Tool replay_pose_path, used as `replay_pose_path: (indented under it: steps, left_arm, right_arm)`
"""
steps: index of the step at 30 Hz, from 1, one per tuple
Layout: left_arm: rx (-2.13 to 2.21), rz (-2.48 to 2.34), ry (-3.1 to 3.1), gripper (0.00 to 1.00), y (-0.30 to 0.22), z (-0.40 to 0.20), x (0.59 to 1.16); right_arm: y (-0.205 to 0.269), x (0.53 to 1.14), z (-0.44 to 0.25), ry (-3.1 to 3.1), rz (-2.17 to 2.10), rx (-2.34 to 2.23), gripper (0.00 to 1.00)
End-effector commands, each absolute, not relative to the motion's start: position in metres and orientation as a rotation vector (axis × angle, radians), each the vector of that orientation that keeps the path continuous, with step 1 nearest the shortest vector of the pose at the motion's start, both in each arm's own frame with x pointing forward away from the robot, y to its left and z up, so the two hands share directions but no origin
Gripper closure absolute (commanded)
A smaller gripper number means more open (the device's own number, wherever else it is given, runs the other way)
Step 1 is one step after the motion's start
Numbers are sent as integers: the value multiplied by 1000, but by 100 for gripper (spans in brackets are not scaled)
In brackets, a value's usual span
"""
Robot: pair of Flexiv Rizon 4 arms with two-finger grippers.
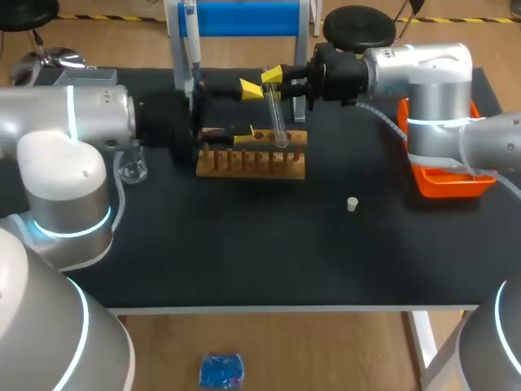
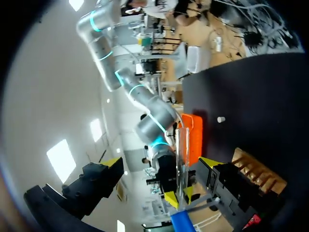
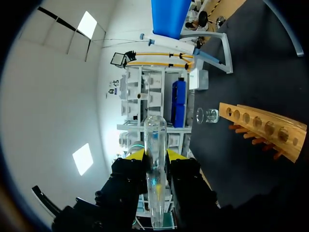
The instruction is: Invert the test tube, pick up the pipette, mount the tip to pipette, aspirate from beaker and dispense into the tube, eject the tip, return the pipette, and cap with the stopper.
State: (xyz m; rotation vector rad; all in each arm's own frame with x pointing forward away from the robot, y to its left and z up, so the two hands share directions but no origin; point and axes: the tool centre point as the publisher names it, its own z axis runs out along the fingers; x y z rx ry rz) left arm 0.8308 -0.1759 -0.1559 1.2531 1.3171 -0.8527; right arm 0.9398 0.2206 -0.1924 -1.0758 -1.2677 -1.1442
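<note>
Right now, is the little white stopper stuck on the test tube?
No, the stopper lies by itself on the table, away from the test tube held in the right end effector.

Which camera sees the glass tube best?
The right wrist view: the test tube stands large and clear, clamped in the right gripper. The head view shows it small, by the rack; the left wrist view shows it thin and faint.
</note>
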Motion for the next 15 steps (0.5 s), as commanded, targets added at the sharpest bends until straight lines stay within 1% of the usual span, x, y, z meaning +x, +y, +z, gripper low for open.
replay_pose_path:
  steps: [1, 8, 15]
  left_arm:
    - [1261, -857, 1273, 0, -188, -166, 838]
    - [1252, -901, 1240, 0, -205, -191, 847]
    - [1150, -931, 1267, 0, -213, -195, 851]
  right_arm:
    - [220, 939, -191, -1270, -1145, -1079, 100]
    - [220, 939, -191, -1270, -1145, -1079, 100]
    - [220, 939, -191, -1270, -1145, -1079, 100]
